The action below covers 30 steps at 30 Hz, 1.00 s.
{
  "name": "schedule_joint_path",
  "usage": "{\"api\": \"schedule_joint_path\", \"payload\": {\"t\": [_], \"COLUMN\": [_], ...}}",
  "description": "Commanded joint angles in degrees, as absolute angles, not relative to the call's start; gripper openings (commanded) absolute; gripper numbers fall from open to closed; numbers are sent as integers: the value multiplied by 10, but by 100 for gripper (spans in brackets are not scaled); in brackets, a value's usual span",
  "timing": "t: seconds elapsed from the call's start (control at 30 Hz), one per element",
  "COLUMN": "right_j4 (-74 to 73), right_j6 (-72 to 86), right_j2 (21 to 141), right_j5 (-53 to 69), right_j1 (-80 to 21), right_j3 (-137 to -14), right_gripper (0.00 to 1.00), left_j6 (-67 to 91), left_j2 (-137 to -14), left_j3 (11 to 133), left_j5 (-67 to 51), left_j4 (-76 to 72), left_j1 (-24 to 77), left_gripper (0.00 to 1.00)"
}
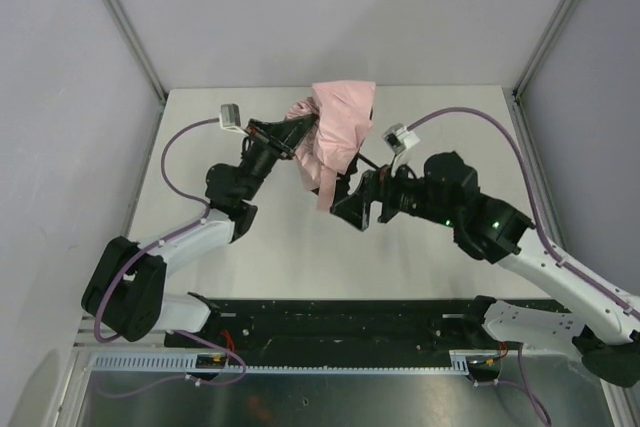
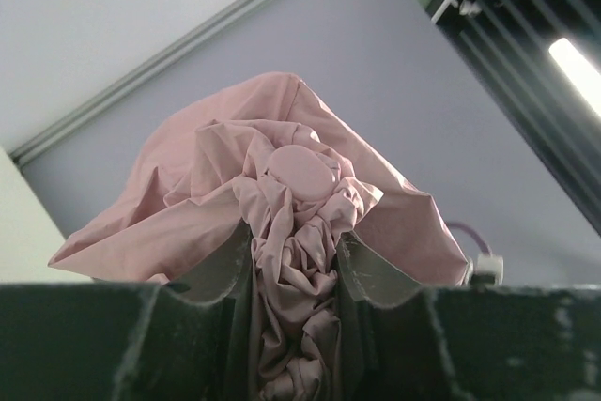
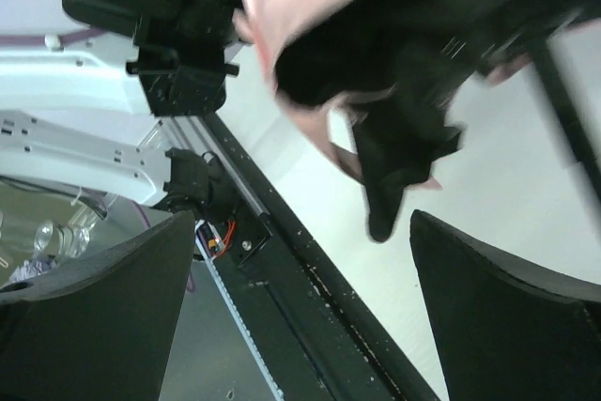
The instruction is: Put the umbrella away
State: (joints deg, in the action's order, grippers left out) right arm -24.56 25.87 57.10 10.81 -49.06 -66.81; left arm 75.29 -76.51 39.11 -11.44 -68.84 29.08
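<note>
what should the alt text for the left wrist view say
Bunched pale pink umbrella fabric fills the middle, pinched between the left gripper's two grey fingers, with a smooth round pink cap atop the folds. A lilac wall rises behind.

no readable text, no labels, no numbers in any view

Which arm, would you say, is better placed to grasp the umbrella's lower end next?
Probably right: the right gripper is open and empty beside the umbrella; the left gripper is clamped on its fabric.
</note>
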Motion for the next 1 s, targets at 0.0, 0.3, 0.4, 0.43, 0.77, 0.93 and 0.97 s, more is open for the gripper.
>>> {"api": "schedule_joint_path", "payload": {"t": [0.0,0.3,0.4,0.43,0.77,0.93,0.97], "right_j4": [-96,-3,-65,-86,-284,-299,-285], "right_j6": [256,268,262,259,295,341,346], "right_j2": [553,494,434,408,338,382,388], "right_j5": [21,-123,-188,-209,-283,-118,-64], "right_j1": [-556,-625,-626,-619,-447,-243,-193], "right_j3": [-603,-511,-511,-511,-509,-463,-449], "right_gripper": [99,99,99,99,100,99,99], "left_j6": [775,815,813,813,831,844,849], "left_j2": [-750,-761,-767,-770,-785,-780,-778], "left_j3": [433,473,492,498,543,564,565], "left_j5": [-19,43,43,43,50,40,38], "left_j4": [-776,-781,-786,-788,-797,-799,-799], "left_j1": [295,278,261,255,196,182,180], "left_gripper": [0,0,0,0,0,0,0]}}
